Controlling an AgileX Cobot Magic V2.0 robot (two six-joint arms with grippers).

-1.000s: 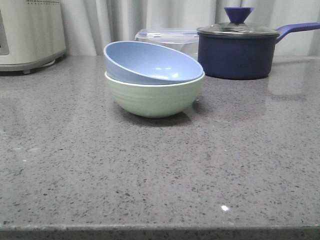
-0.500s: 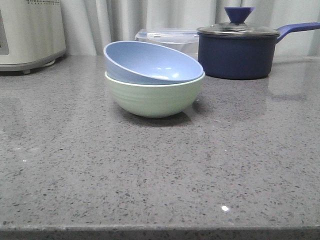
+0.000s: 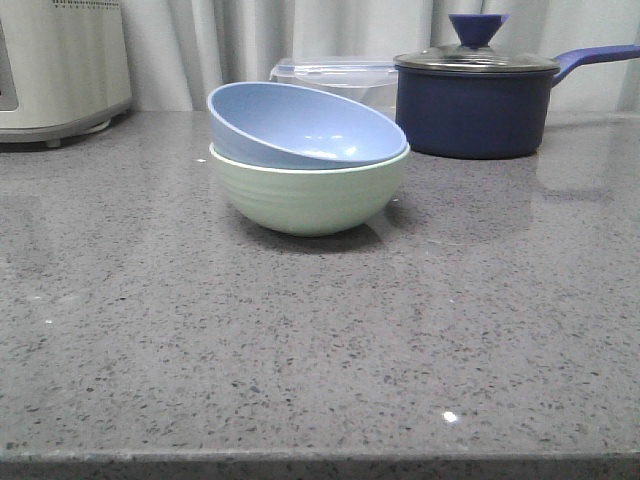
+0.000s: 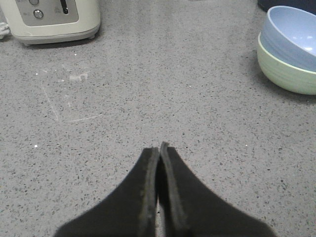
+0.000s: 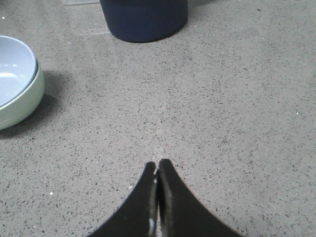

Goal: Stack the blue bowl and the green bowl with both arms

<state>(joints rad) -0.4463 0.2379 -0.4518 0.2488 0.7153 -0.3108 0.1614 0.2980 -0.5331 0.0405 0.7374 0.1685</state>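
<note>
Blue bowl nested in green bowl; both claws clenched and empty.

Left gripper (image 4: 159, 148): fingers pressed together above bare counter (image 3: 320, 350), well apart from the bowls. Centre: blue bowl (image 3: 300, 125) sits tilted inside green bowl (image 3: 308, 195), before the navy saucepan (image 3: 475, 100). Right gripper (image 5: 157, 165): fingers pressed together, holding nothing.

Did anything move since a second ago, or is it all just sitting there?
Nothing visibly moved. The blue bowl sits tilted inside the green bowl just as before, and the saucepan and the clear box behind them are in the same spots.
</note>
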